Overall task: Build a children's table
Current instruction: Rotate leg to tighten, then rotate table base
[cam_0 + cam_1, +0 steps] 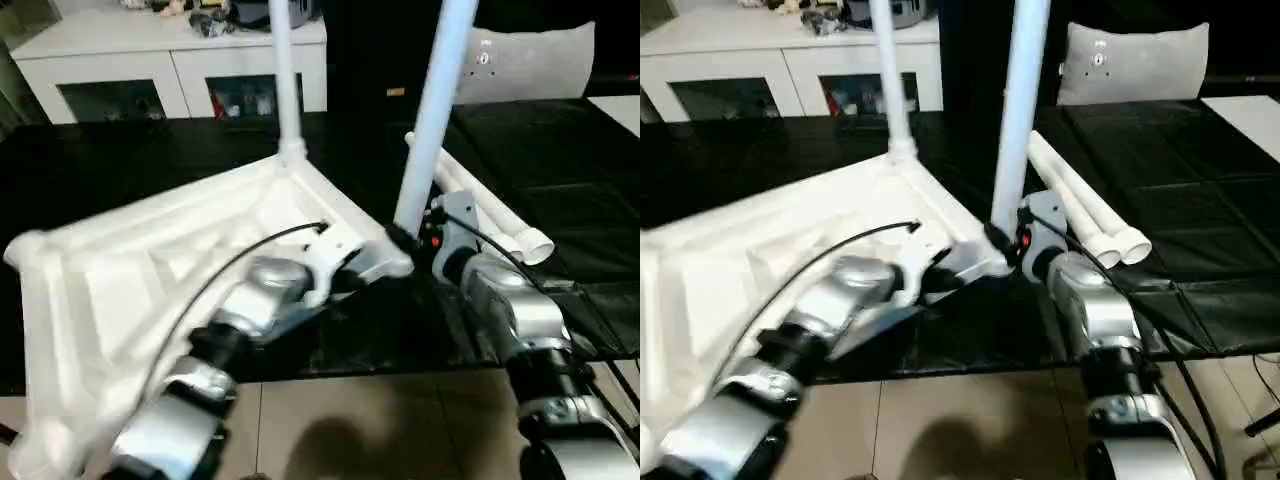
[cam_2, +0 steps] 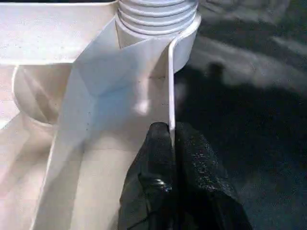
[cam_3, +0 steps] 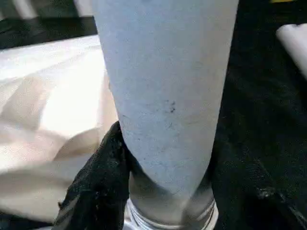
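Black matting carries our upturned white plastic tabletop (image 1: 150, 270). Our left gripper (image 2: 171, 143) pinches its rim wall; our right gripper (image 3: 165, 167) clasps the white tapered leg (image 1: 430, 120) at the corner socket. Next, we judge, twist it home.

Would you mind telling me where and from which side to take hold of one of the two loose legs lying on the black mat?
Grip a loose leg near its open thick end, coming from above: it lies flat against its twin, so only the top is free.

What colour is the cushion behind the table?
Grey; the cushion shows best in the right eye view.
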Available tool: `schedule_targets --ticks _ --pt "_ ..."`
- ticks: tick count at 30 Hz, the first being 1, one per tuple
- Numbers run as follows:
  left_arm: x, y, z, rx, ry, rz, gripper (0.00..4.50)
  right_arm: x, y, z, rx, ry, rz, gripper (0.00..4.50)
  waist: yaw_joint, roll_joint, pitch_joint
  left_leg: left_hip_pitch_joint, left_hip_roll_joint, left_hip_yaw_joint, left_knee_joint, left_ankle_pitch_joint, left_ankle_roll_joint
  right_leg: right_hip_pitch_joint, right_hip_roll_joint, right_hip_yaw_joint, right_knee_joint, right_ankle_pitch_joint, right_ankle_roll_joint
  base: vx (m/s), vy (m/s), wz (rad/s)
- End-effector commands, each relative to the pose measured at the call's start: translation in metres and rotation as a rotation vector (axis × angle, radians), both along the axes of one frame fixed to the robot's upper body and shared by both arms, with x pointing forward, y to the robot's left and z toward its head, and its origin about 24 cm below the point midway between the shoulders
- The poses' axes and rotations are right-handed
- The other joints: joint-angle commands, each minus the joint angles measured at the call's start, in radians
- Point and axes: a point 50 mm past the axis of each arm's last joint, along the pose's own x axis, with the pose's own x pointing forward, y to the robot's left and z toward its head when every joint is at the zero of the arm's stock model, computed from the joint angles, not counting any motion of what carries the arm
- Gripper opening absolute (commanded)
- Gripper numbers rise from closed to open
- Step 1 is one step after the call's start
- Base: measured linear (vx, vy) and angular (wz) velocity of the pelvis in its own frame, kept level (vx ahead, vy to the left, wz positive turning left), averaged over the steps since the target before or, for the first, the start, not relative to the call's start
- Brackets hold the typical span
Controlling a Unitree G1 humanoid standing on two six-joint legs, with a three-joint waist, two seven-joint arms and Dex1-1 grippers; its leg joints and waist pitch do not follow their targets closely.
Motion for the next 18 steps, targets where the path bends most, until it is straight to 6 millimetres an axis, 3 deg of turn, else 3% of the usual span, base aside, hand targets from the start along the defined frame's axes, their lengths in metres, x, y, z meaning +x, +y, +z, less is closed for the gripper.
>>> schedule_targets --ticks 1,2,5,12,15,16,17,18 --pt "0.008 -0.008 0.025 -0.103 -0.082 0.018 0.0 -0.005 0.003 -0.022 0.05 0.11 -0.033 2.67 0.008 -0.021 -0.07 0.004 0.045 -0.02 -0.062 -0.143 0.091 0.059 -0.073 0.053 -0.082 -0.239 -0.175 0.0 0.0 0.0" --pt "0.007 -0.008 0.026 -0.092 -0.098 -0.007 0.0 -0.005 0.003 -0.021 0.055 0.106 -0.03 2.73 0.009 -0.025 -0.072 0.004 0.045 -0.019 -0.061 -0.131 0.099 0.061 -0.074 0.054 -0.081 -0.222 -0.179 0.0 0.0 0.0" --pt "0.005 -0.006 0.025 -0.051 -0.129 -0.055 0.0 -0.006 0.003 -0.02 0.045 0.091 -0.022 3.09 0.015 -0.022 -0.072 0.002 0.047 -0.02 -0.061 -0.108 0.123 0.06 -0.073 0.052 -0.075 -0.194 -0.188 0.0 0.0 0.0" --pt "0.006 -0.002 0.026 -0.017 -0.182 -0.108 0.0 -0.011 -0.01 -0.014 0.022 0.009 -0.06 3.57 0.022 -0.022 -0.068 0.009 0.051 -0.018 -0.065 -0.146 0.099 0.055 -0.074 0.055 -0.083 -0.254 -0.166 0.0 0.0 0.0" --pt "0.008 0.002 0.026 0.009 -0.24 -0.143 0.0 -0.019 -0.013 -0.01 0.034 -0.027 -0.046 3.88 0.029 -0.021 -0.068 0.007 0.053 -0.021 -0.067 -0.136 0.1 0.056 -0.074 0.057 -0.081 -0.237 -0.15 0.0 0.0 0.0" --pt "0.01 0.004 0.026 0.026 -0.267 -0.147 0.0 -0.024 -0.014 -0.007 0.04 -0.049 -0.025 3.94 0.029 -0.015 -0.068 0.007 0.053 -0.021 -0.068 -0.143 0.099 0.056 -0.073 0.056 -0.081 -0.235 -0.148 0.0 0.0 0.0" --pt "0.01 0.004 0.026 0.026 -0.267 -0.147 0.0 -0.024 -0.014 -0.007 0.04 -0.049 -0.025 3.99 0.028 -0.017 -0.069 0.006 0.051 -0.021 -0.067 -0.144 0.1 0.056 -0.072 0.056 -0.082 -0.235 -0.143 0.0 0.0 0.0" --pt "0.012 0.006 0.027 0.029 -0.281 -0.14 0.27 -0.027 -0.015 -0.006 0.041 -0.061 -0.009 4.0 0.029 -0.017 -0.068 0.006 0.052 -0.022 -0.069 -0.149 0.097 0.057 -0.074 0.056 -0.081 -0.239 -0.143 0.0 0.0 0.0"
